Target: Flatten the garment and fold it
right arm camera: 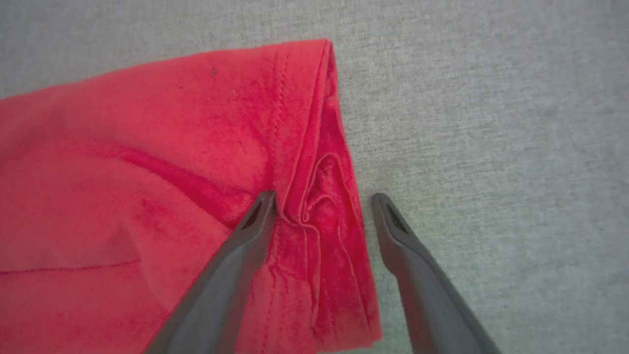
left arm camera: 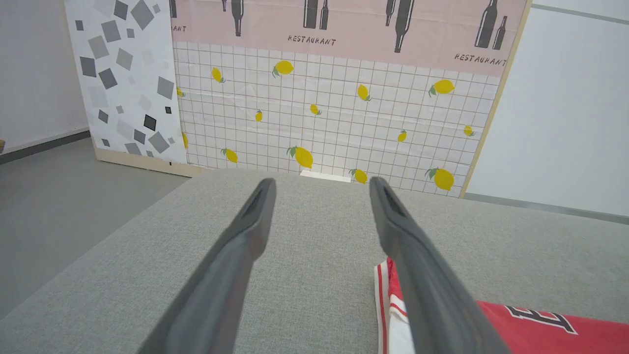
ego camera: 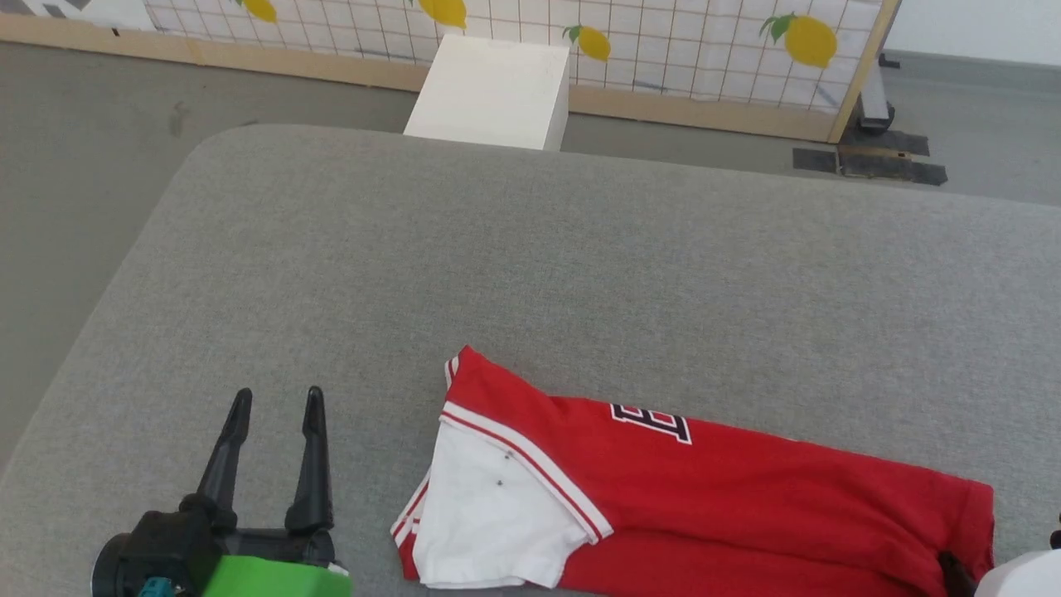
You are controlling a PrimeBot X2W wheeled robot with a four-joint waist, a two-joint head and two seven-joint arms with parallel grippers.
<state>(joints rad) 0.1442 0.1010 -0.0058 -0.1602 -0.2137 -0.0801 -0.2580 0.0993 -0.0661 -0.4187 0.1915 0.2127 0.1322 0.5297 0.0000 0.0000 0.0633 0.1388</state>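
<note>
Garment on grey pad; left hand beside it, spread wide.

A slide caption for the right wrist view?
Open right gripper straddling the wrinkled edge of the red garment.

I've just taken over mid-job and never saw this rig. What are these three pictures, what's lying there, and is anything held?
This is a two-armed robot with two-fingered grippers. The wide picture is from its head camera, looking down at a grey padded surface where the garment, a red shirt with a white sleeve, lies folded over itself. The other two are from wrist cameras, looking along each gripper's fingers. The left gripper is open beside the sleeve end, holding nothing. The right gripper is open astride the shirt's red edge, gripping nothing yet.
</note>
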